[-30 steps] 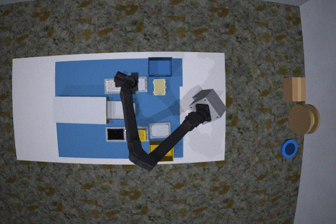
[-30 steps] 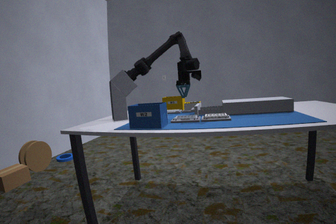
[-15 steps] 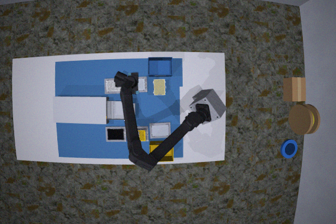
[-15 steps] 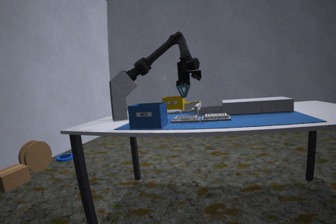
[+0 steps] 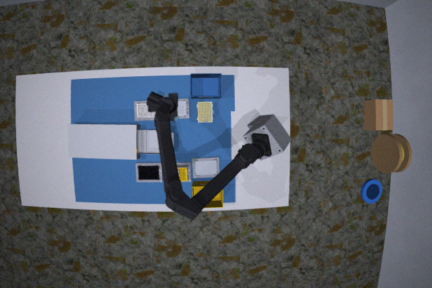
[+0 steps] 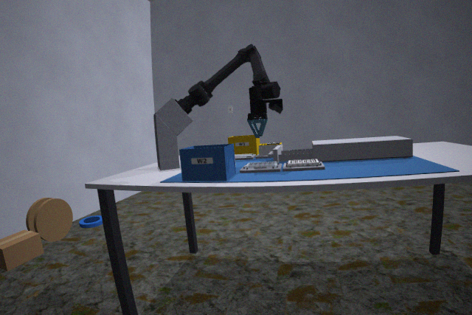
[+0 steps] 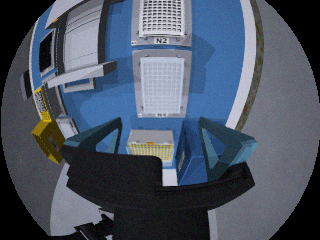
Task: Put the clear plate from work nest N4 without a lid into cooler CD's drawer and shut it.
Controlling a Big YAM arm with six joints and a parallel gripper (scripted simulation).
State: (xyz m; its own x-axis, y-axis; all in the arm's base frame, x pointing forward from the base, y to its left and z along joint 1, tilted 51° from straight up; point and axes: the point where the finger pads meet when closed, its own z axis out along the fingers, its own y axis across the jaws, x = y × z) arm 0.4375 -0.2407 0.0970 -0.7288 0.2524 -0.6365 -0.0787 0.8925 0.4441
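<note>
Hovering above the nest row, fingers spread wide

Nearest the wrist camera, the gripper (image 7: pixel 160 143) hangs open, holding nothing; just beyond its teal fingers, the clear plate (image 7: pixel 162 86) lies flat in its nest on the blue mat (image 7: pixel 214 40), well below.

White table (image 5: pixel 42 173): blue mat (image 5: pixel 104 180), grey arm pedestal (image 5: pixel 275 131), white cooler (image 5: pixel 100 141).

Grey walls (image 6: pixel 343 37), mottled brown-green floor (image 6: pixel 266 258), white dark-legged table (image 6: pixel 114 180), dim even light.
</note>
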